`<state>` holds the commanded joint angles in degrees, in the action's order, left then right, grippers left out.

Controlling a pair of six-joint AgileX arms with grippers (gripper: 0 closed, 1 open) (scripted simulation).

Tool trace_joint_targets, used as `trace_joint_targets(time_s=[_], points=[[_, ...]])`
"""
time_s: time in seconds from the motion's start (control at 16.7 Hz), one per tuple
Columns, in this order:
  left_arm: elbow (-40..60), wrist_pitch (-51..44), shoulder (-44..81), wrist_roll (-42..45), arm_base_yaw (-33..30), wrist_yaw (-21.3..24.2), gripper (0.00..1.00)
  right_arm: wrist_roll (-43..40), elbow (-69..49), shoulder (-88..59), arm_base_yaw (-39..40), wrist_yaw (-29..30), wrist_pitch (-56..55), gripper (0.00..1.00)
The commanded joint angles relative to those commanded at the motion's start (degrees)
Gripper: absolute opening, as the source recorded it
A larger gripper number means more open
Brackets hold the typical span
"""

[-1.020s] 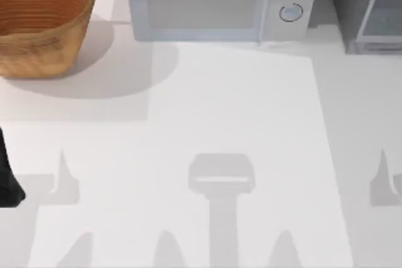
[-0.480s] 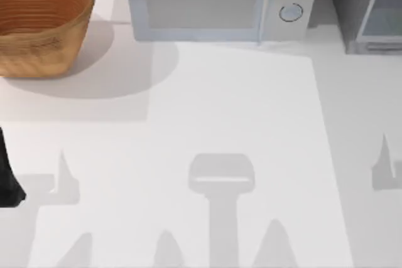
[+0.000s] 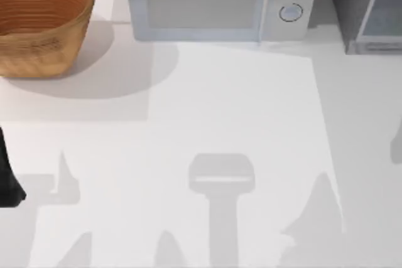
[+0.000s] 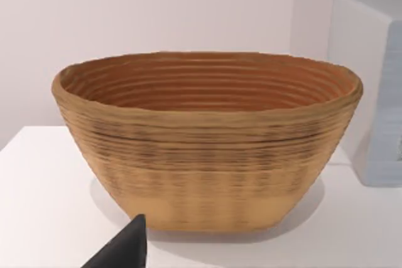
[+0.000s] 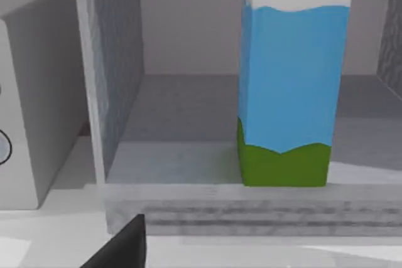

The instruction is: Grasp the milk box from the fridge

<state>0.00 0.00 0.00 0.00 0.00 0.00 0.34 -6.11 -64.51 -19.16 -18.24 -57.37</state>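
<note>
At the bench's far right corner, the milk box (image 5: 289, 80) stands upright inside the fridge (image 3: 364, 7).
Seen from the right wrist view, the carton sits on the fridge's grey floor close behind the front sill, its green band at the bottom, blue body above and white top; the speckled side wall (image 5: 116, 61) stands well apart from it on one side. A dark finger (image 5: 122, 246) of the right hand pokes into that view in front of the sill, short of the carton and touching nothing; whether the right hand is spread or pressed together I cannot tell. Along the far edge the microwave (image 3: 217, 1) sits just beside the fridge, and the wicker basket (image 3: 41, 20) fills the far left corner. The left arm (image 3: 7, 177) rests at the bench's left edge, one fingertip (image 4: 122, 249) facing the basket (image 4: 207, 142); its hand's state I cannot tell either.
</note>
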Motion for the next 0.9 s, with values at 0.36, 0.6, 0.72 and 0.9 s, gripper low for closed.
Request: trace_joint_targets(time_s=[0.36, 0.6, 0.72, 0.9], points=[[0.00, 0.00, 0.00, 0.00, 0.00, 0.00, 1.00, 0.59, -2.71, -28.22, -8.12, -7.96, -24.85, 1.00], [0.00, 0.00, 0.00, 0.00, 0.00, 0.00, 1.00, 0.68, -4.21, -37.06, -11.02, -10.83, -34.14, 1.00], [0.00, 0.00, 0.00, 0.00, 0.00, 0.00, 1.00, 0.69, -4.45, -38.24, -11.41, -11.21, -35.35, 1.00], [0.00, 0.00, 0.00, 0.00, 0.00, 0.00, 1.00, 0.69, -4.45, -38.24, -11.41, -11.21, -35.35, 1.00]])
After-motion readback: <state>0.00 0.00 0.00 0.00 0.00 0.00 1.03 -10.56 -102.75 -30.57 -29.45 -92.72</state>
